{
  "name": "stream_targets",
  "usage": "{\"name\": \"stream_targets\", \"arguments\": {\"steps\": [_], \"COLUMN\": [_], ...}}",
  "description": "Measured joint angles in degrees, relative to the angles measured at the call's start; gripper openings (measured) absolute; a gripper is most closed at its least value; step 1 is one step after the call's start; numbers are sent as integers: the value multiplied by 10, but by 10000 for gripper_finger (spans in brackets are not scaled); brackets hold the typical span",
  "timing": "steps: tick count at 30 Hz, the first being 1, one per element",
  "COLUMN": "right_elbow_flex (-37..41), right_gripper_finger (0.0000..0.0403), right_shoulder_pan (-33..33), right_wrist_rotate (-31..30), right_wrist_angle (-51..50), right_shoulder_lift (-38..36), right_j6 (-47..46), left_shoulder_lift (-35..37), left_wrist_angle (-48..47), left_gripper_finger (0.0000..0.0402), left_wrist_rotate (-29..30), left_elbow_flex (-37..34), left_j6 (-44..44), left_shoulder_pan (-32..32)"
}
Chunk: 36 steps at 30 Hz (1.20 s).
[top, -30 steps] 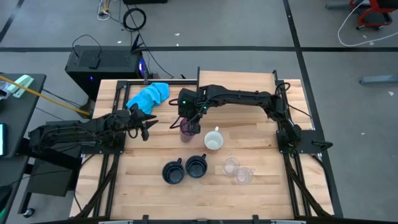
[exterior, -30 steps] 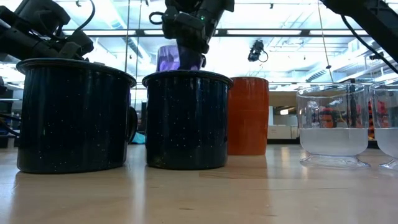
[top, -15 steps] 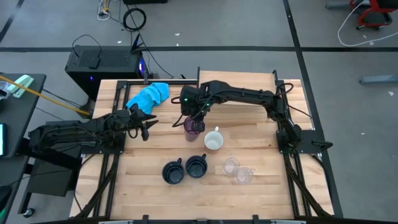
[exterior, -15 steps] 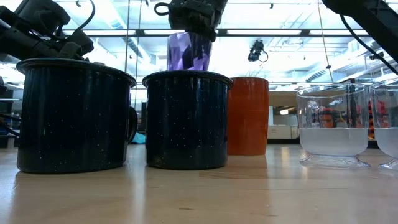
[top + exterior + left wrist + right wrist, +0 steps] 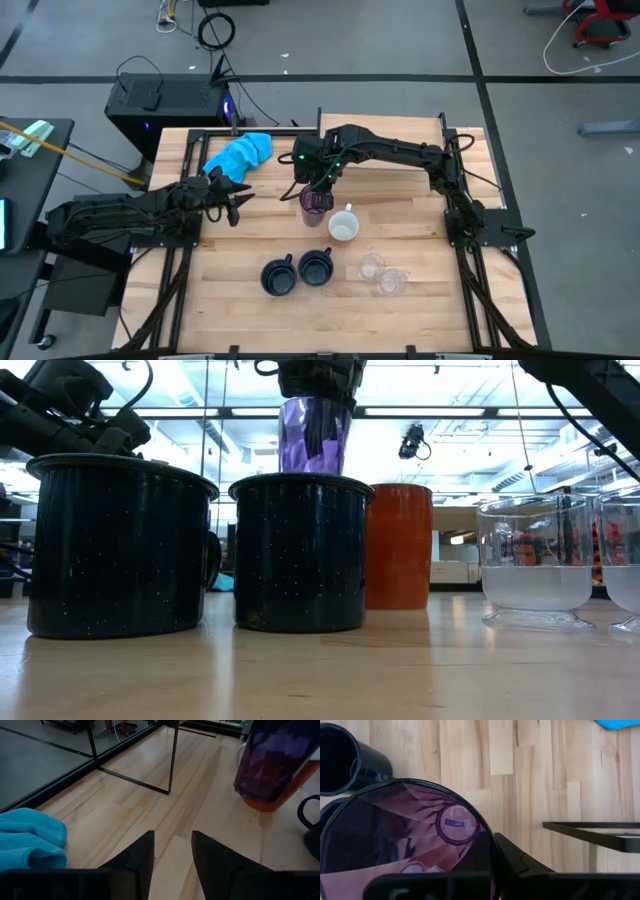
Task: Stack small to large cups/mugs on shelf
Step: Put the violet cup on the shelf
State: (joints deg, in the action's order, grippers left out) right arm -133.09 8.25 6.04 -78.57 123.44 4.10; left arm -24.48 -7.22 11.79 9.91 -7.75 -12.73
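Observation:
My right gripper (image 5: pixel 315 187) is shut on the translucent purple tumbler (image 5: pixel 314 203), above the table's middle; the tumbler also shows in the low view (image 5: pixel 300 440) and the left wrist view (image 5: pixel 275 760). The orange mug (image 5: pixel 343 227) stands just to its right and nearer. Two dark navy mugs (image 5: pixel 277 277) (image 5: pixel 315 267) and two small clear cups (image 5: pixel 372 266) (image 5: pixel 391 283) stand upright toward the near edge. The light wood shelf (image 5: pixel 400 128) stands at the far right, under my right arm. My left gripper (image 5: pixel 237 207) is open and empty at the table's left. My right gripper holds the tumbler at its rim (image 5: pixel 492 842) from above, fingers pointing down. One finger (image 5: pixel 512 857) lies outside the wall; a dark finger shows through the purple wall (image 5: pixel 320 435), so the other is inside. The tumbler hangs upright, clear of the table.
A bright blue cloth (image 5: pixel 240 153) lies at the far left, close to my left gripper (image 5: pixel 172 850). The shelf's thin black uprights (image 5: pixel 172 755) stand beyond the tumbler. Bare wood lies at the near left and the near right corners.
My right gripper has gone up and a little toward the table's right edge with the purple tumbler. The tumbler stays upright and now stands higher above the navy mugs and closer to the orange mug.

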Motion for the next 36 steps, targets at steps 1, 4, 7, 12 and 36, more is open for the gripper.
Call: {"name": "stream_targets", "arguments": {"steps": [1, 4, 7, 12, 36], "right_elbow_flex": [-5, -20, -17, -18, -17], "right_gripper_finger": [7, 11, 11, 7, 11], "right_shoulder_pan": [0, 0, 2, 9, 137], "right_wrist_rotate": [0, 0, -2, -4, -77], "right_wrist_angle": [-4, -22, -40, -57, -76], "right_shoulder_lift": [0, 0, -7, -32, -145], "right_j6": [0, 0, -7, -24, -45], "left_shoulder_lift": [0, 0, 0, 0, 0], "left_wrist_angle": [0, 0, 0, 0, 1], "left_gripper_finger": [138, 143, 147, 151, 147], "left_wrist_rotate": [0, 0, 0, 0, 0], "left_elbow_flex": [0, 0, 0, 0, 0], "left_j6": [0, -1, -2, -2, -3], "left_shoulder_pan": [0, 0, 0, 0, 0]}}
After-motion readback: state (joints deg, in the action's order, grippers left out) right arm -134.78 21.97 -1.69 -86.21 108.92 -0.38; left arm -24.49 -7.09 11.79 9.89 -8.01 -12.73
